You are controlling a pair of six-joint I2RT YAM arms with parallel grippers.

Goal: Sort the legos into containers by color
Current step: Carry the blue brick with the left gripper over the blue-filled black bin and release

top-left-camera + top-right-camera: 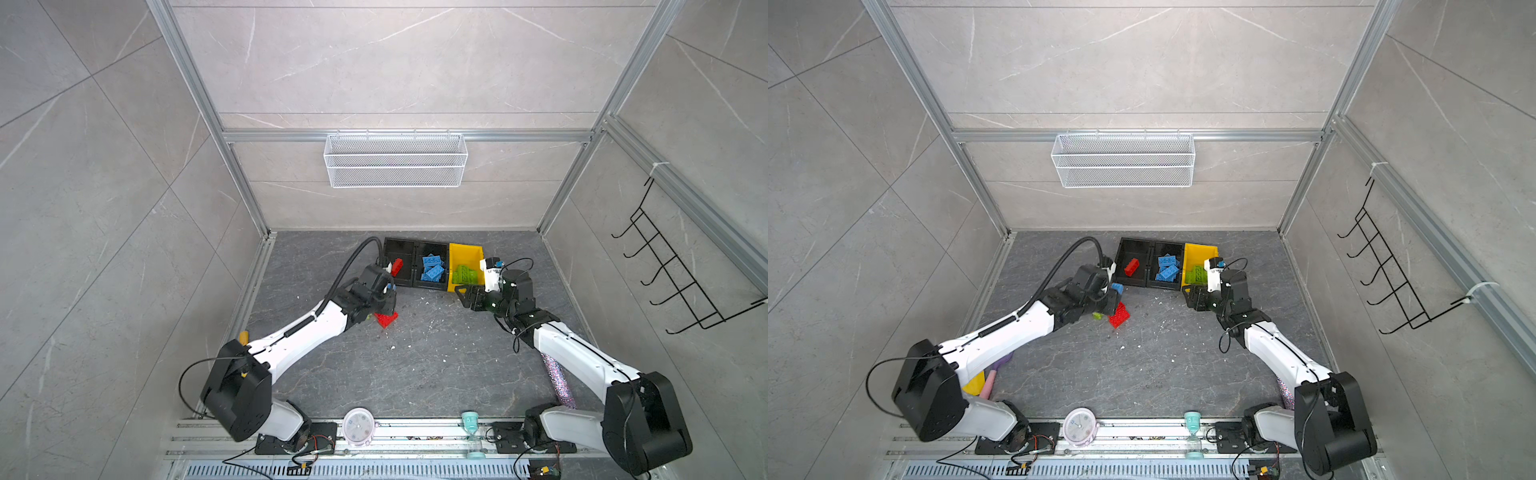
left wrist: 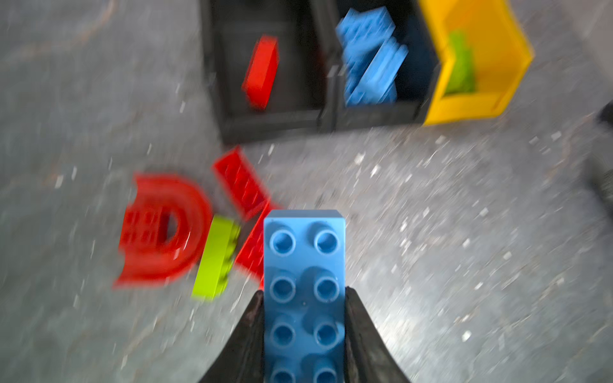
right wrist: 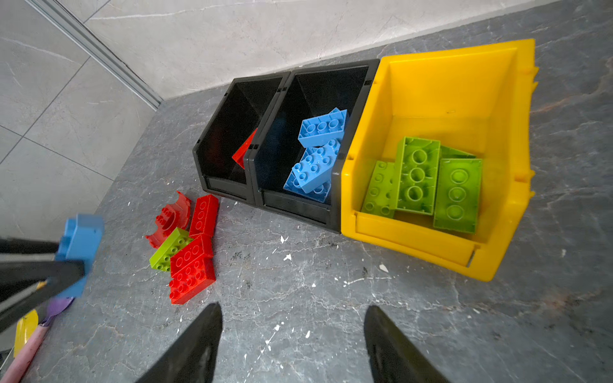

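Blue lego is sitting clamped in the left pincer, sticking far ahead of it, so it is probably risking twisting loose; right pincer is hanging apart, empty.

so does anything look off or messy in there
The yellow bin sits flush against the black bin beside it, lining up with it. White flecks litter the tabletop in front of the bins.

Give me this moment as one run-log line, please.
left gripper: shut on blue lego | right gripper: open, empty | loose: red legos, lime lego
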